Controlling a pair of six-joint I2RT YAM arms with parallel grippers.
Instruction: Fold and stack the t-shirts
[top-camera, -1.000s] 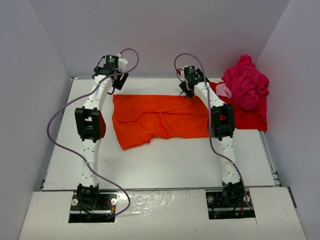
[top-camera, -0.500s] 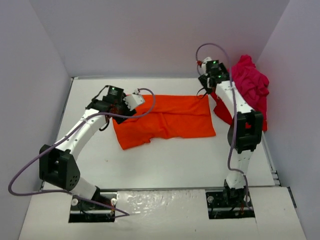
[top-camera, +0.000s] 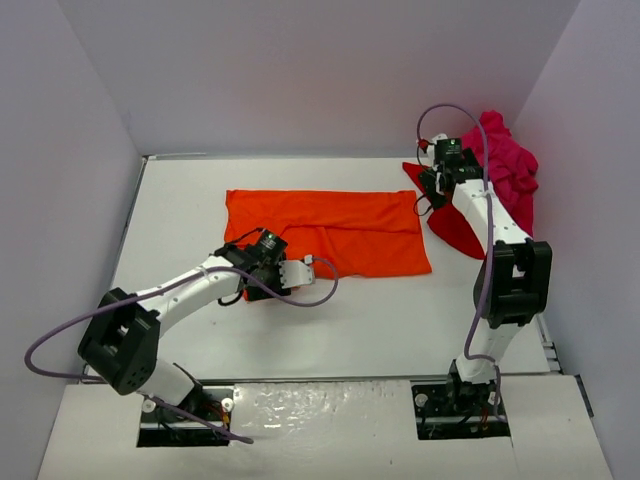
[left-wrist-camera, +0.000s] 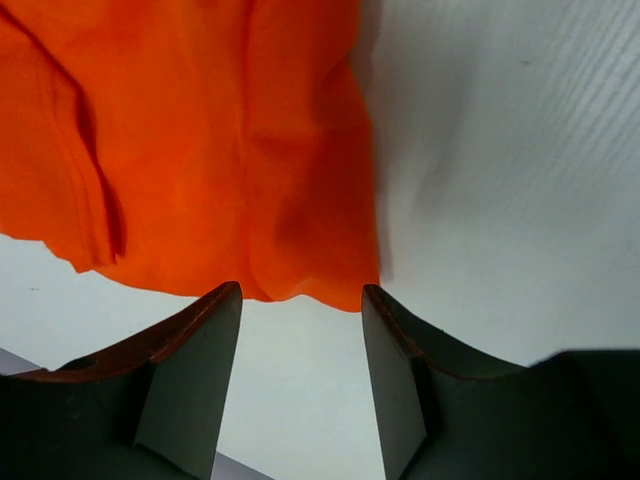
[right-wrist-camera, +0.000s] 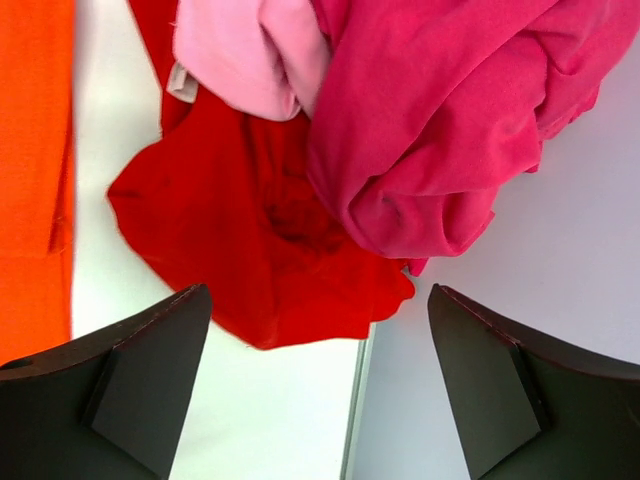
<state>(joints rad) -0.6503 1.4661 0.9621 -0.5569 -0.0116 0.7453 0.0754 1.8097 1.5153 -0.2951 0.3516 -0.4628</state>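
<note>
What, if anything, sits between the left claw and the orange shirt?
Nothing visible does. The left gripper is open right at the near edge of the orange-red shirt, with no strip of bare white table between them.

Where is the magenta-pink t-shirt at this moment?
In the top view the magenta-pink t-shirt lies crumpled at the far right corner of the table, partly on the red t-shirt, right of the orange t-shirt.

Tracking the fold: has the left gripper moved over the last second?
Yes: the left gripper came back from the far edge of the table toward its base, to the orange shirt's near-left corner.
</note>
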